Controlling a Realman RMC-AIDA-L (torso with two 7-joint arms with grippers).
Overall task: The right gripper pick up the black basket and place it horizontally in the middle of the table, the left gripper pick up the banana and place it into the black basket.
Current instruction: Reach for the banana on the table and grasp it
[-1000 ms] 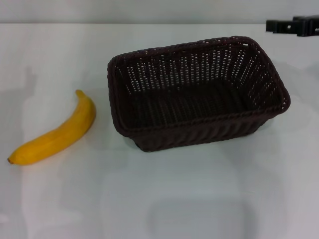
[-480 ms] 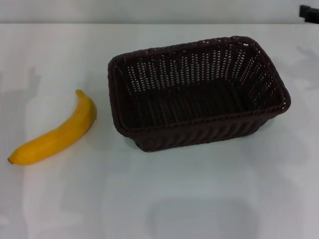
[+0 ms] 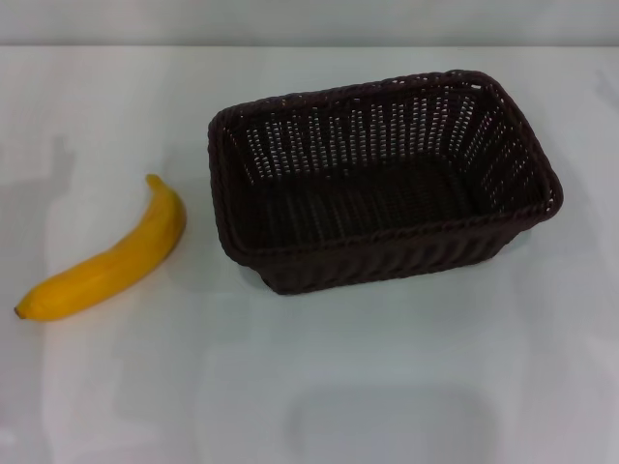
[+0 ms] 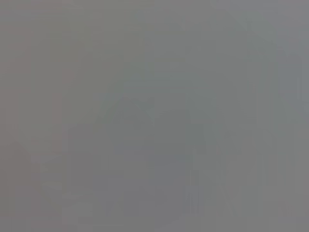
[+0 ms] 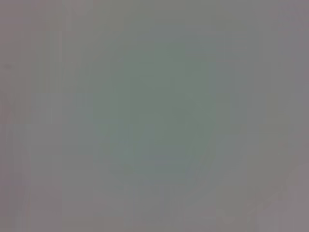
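Neither arm shows in the head view, and both wrist views give only flat grey with nothing to make out. So no arm pose to report, and the state of the left and right grippers can't be told: neither one appears in any view, and nothing is held or touched by them.

Black basket (image 3: 384, 180) sits upright on the white table (image 3: 387, 387), opening up, roughly centre-right in the head view. Long axis runs mostly left-right, slightly skewed: its right end sits farther from the robot than its left end. Inside looks empty, dark woven floor visible.

Banana (image 3: 108, 255) lies flat on the table to the robot's left of the basket, near it but not touching. Long axis is diagonal: stem end points up toward the basket's left wall, dark tip end sits nearer the robot and close to the left edge of the view. It bulges toward the basket side.
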